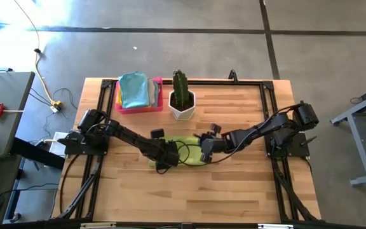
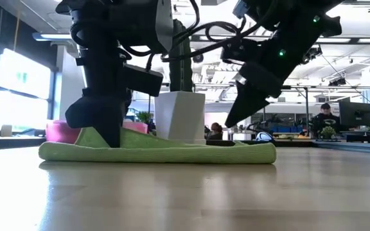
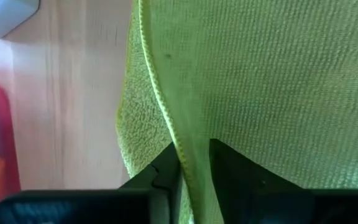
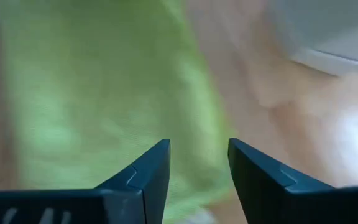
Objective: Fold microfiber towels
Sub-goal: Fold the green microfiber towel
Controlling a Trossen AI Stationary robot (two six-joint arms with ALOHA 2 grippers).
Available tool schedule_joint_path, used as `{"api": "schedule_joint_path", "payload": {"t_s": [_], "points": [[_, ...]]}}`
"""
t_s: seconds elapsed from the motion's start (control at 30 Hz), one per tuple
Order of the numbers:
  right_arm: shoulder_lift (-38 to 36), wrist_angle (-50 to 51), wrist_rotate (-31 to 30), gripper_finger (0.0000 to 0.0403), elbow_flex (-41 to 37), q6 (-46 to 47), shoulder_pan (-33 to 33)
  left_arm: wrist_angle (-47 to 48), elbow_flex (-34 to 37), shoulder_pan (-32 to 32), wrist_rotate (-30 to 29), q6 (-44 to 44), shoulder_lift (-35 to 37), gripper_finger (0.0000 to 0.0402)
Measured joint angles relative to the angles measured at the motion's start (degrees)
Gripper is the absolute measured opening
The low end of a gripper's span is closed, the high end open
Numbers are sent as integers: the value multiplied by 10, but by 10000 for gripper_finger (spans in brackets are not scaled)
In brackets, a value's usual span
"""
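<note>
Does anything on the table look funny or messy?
Nothing is spilled or broken. The lime green towel lies folded mid-table, part of it raised at the left tool, a hem ridge running between the left tool's fingers. The right tool hangs open above it. The cactus pot stands upright, and towels sit stacked in the pink tray.

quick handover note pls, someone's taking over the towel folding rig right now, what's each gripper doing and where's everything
Left gripper: down on the lime green towel at mid-table, fingers slightly apart with the towel's hemmed edge between them.
Right gripper: open, empty, just above the towel's other end.
Towel lies layered on the table, its upper layer raised at the left gripper, so a fold looks made.
Other towels are stacked in the pink tray at the back, beside the potted cactus.
Left to do: let go of this towel, check the fold, put it away; whether the stacked ones are all folded can't be judged.
</note>
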State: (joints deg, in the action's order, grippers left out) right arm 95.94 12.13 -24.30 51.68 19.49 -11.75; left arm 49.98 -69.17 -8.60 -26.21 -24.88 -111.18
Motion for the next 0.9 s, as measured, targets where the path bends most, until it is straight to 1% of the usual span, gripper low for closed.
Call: {"api": "schedule_joint_path", "payload": {"t_s": [0.1,0.2,0.3,0.37,0.43,0.53,0.63,0.77,0.9], "points": [[14,-42,14,144,0,-1,-11,9,0,0,-9,0,0,89],[29,-53,16,136,0,0,-19,49,0,0,-49,-5,0,116],[38,-50,17,133,0,10,-20,102,0,0,-104,-29,0,141],[41,-55,18,133,0,20,-20,124,0,0,-111,-39,0,152],[40,-37,18,133,0,28,-20,136,0,0,-97,-39,1,157],[37,-14,19,133,0,55,-20,128,-2,-7,-56,-21,1,157],[24,13,30,133,0,77,-21,122,-6,-23,-29,22,7,150],[-11,73,31,133,0,99,-20,107,-7,-39,6,97,12,136],[-52,136,32,132,0,112,-20,58,8,-41,39,149,22,117]]}}
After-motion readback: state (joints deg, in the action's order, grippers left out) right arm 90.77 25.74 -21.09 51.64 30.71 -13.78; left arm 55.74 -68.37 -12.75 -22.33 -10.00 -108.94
